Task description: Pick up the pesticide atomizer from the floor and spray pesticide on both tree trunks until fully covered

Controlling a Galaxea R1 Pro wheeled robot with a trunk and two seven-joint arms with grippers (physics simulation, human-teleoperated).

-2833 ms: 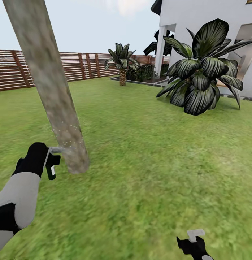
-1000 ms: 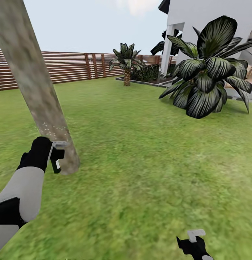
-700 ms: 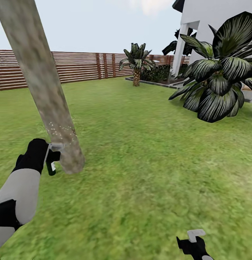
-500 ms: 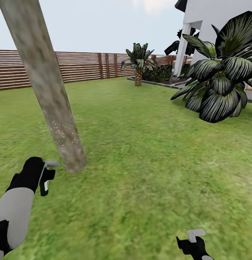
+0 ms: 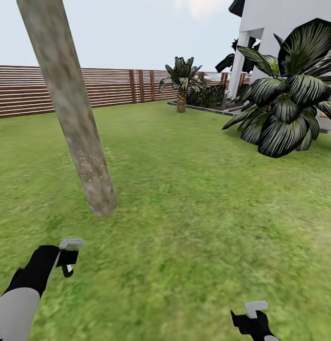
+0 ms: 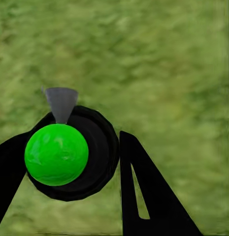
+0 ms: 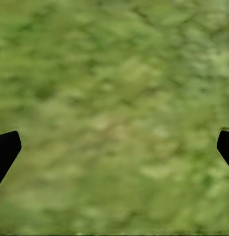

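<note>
Head view: left gripper (image 5: pixel 66 258) sits low over the blurry green lawn (image 5: pixel 198 222), clamped on the small dark spray bottle with grey trigger head (image 5: pixel 68 251); nozzle faces roughly toward the thick pale mottled tree trunk (image 5: pixel 73 113), but with a clear gap of grass between them. A patch of pale specks shows low on the trunk; most of the column above looks bare. Right gripper (image 5: pixel 253 316) is at the lower edge over grass, carrying nothing. Red-brown slat fence (image 5: pixel 104 87) and dark broad-leaved palm-like plant (image 5: pixel 284 94) are well apart, not targets.

Left wrist view: both black fingers (image 6: pixel 144 196) closed around the bottle's dark body, bright green round end facing the camera, grey cone nozzle sticking out over grass.

Right wrist view: finger tips at the frame's two sides, spread wide, only grass between.

My read: close the gap first, raise the nozzle square to the trunk, then sweep upward in bands. Keep the grip firm and don't tilt the bottle.
</note>
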